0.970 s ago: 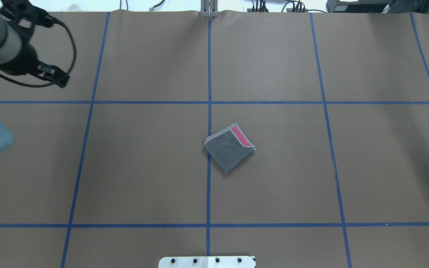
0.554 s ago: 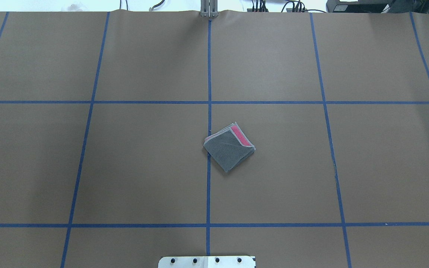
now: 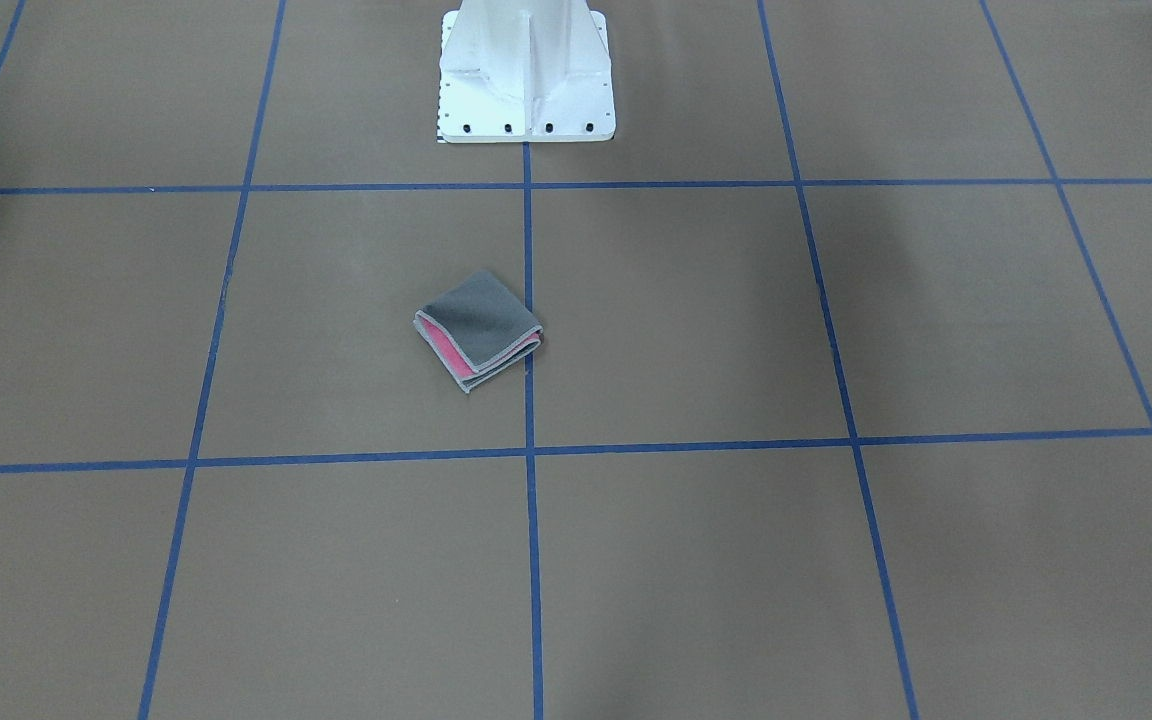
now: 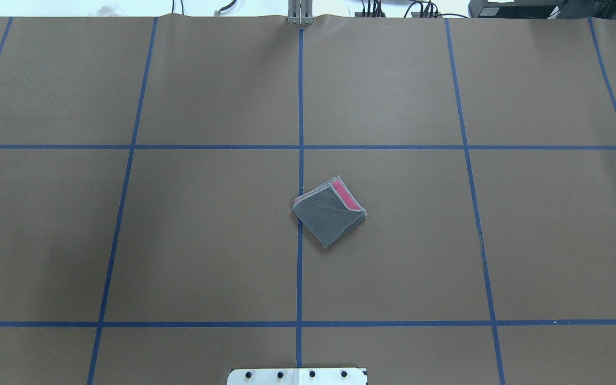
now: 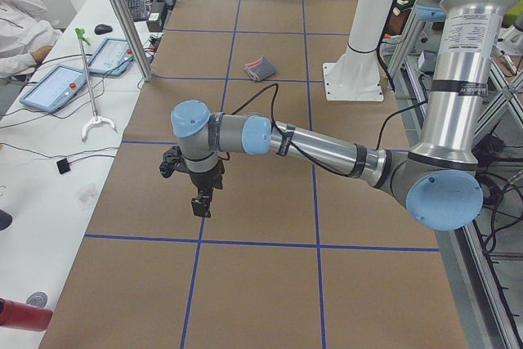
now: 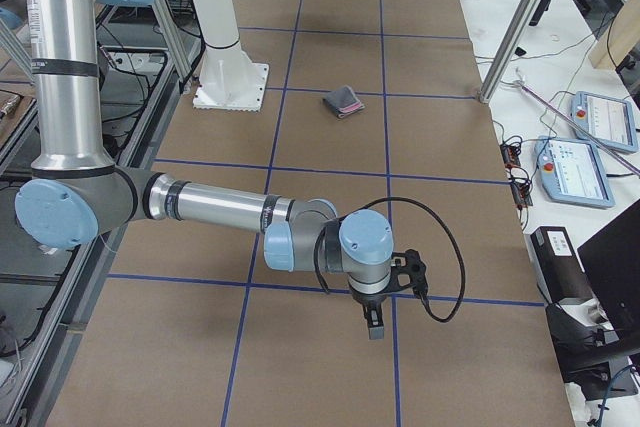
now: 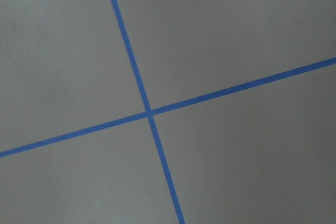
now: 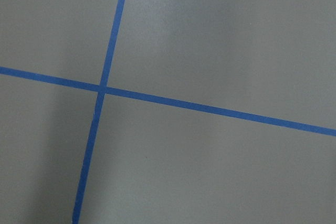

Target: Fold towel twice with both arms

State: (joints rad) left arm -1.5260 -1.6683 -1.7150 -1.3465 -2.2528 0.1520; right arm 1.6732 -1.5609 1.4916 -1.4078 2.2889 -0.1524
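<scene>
Towel (image 4: 329, 211) first: there's just one, folded into a small square, dark grey face up, with a strip of pink peeking out along one edge. It's lying flat near the middle of the table (image 4: 195, 235) with nothing touching it.

Now the grippers. There are two, and each one only turns up in a side view. The left gripper (image 5: 198, 202) points down over the brown paper at its end of the table. The right gripper (image 6: 374, 325) does the same at the opposite end. Honestly can't tell whether either pair of fingers is apart or together from those angles. Both are well apart from the towel.

Behind them you've got two arms. The left arm (image 5: 327, 149) and the right arm (image 6: 210, 207) are both stretched out low and sideways, each with a black cable looping off the wrist. Each wrist camera sees bare paper and one crossing of two blue tape lines (image 7: 149, 112).

Further out, one corner of the towel sits over the centre tape line (image 4: 300, 107). One white pedestal base (image 3: 526, 75) is bolted down on the robot's side. Two tablet-looking pendants (image 6: 605, 107) sit on the side bench.
</scene>
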